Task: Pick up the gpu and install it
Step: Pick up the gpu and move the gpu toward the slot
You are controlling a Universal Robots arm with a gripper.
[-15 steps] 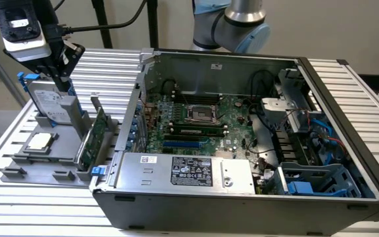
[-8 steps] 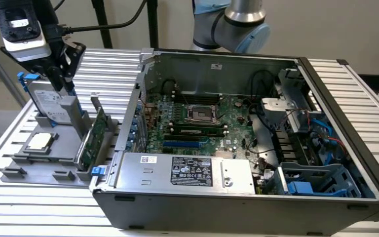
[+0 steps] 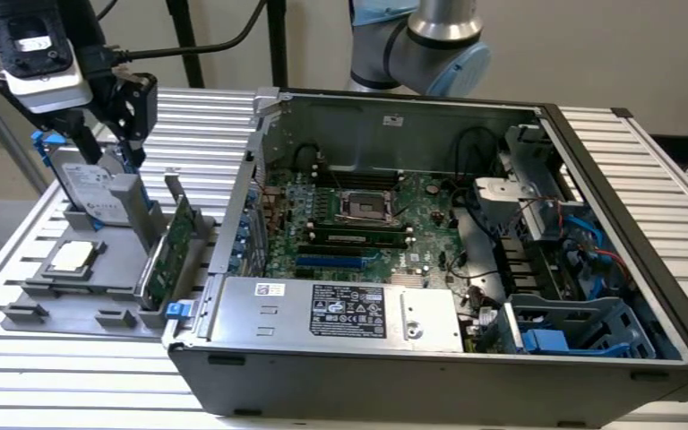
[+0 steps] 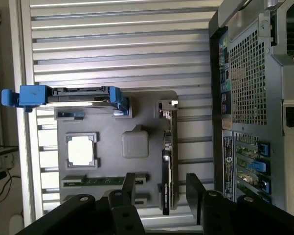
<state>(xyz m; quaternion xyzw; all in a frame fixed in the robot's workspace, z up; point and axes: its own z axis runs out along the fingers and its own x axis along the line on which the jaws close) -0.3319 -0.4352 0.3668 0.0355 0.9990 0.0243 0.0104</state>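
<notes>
The gpu [image 3: 167, 253] stands on its long edge in a slot of the grey holder tray [image 3: 33, 315], just outside the open computer case [image 3: 440, 269]. Its green board faces the case and its silver bracket points up and back. In the wrist view the gpu [image 4: 167, 161] appears edge-on as a thin dark strip. My gripper [image 3: 115, 148] hangs well above the tray, over the gpu. Its two black fingers [image 4: 128, 188] are spread wide apart with nothing between them. The gripper [image 4: 161, 185] straddles the line of the card from above without touching it.
A silver hard drive with blue frame [image 3: 93, 193] stands upright in the tray behind the gpu. A square silver CPU chip [image 3: 72, 257] lies flat beside it. A green memory stick [image 4: 105, 181] sits in another slot. The case holds the motherboard [image 3: 356, 224] and power supply [image 3: 344, 313].
</notes>
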